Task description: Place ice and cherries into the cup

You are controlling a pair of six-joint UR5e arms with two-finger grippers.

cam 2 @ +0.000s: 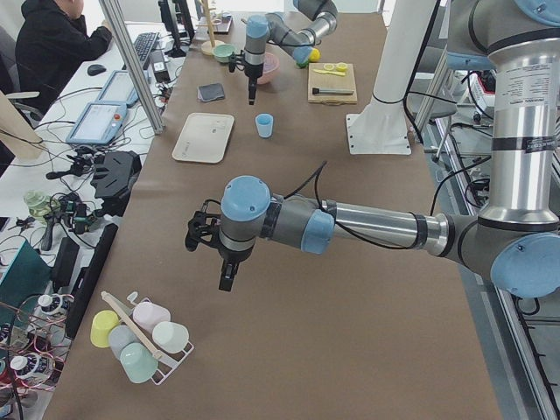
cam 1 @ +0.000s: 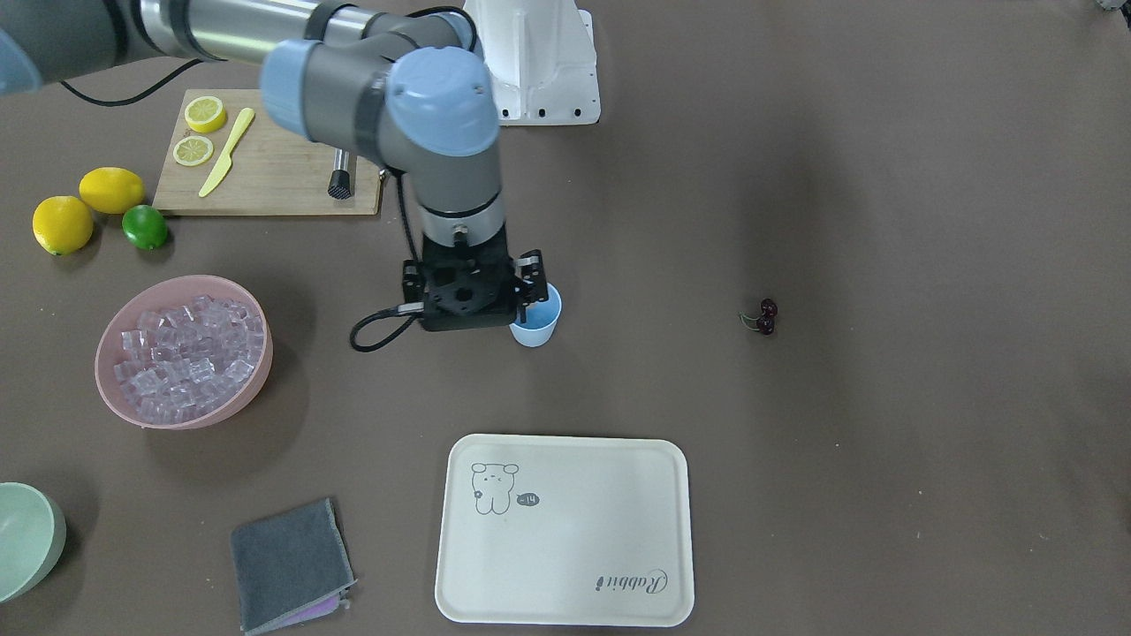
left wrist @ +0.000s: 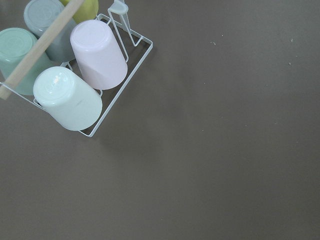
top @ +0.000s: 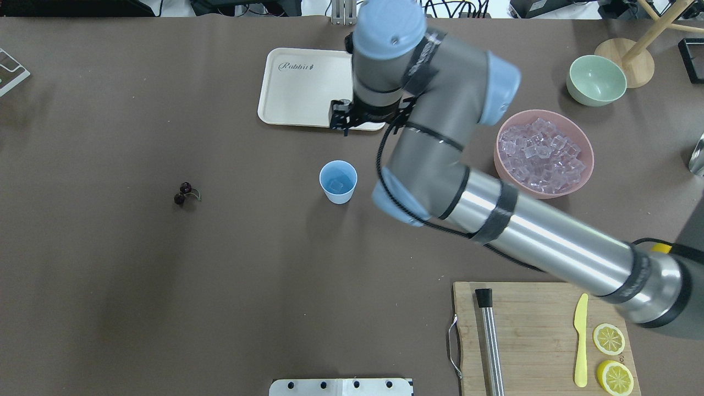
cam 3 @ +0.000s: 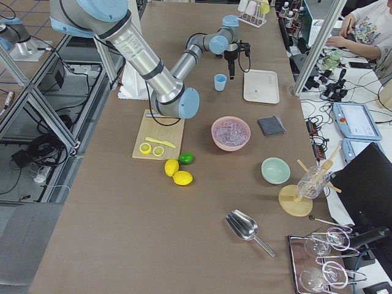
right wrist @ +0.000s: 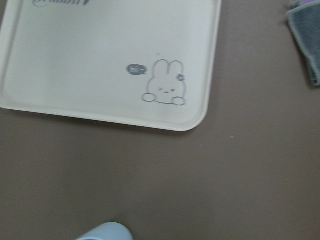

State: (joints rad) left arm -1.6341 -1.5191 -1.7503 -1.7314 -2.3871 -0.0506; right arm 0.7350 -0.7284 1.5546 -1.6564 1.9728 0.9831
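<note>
The light-blue cup (cam 1: 536, 325) stands upright mid-table and holds one ice cube (top: 339, 185); its rim shows at the bottom edge of the right wrist view (right wrist: 106, 232). More ice (cam 1: 187, 346) fills the pink bowl (cam 1: 119, 402). The cherries (cam 1: 766, 316) lie alone on the table, far from both arms, and also show in the overhead view (top: 183, 193). My right gripper (cam 1: 468, 305) hangs raised beside and above the cup, seemingly open and empty. My left gripper (cam 2: 225, 276) hovers far away near a cup rack; I cannot tell its state.
A cream tray (cam 1: 565, 530) lies beyond the cup. A grey cloth (cam 1: 292, 565), a pale green bowl (top: 597, 80), a cutting board (cam 1: 265, 172) with lemon slices and a knife, two lemons and a lime (cam 1: 144, 227) are on the robot's right. The cup rack (left wrist: 75, 75) is under the left wrist.
</note>
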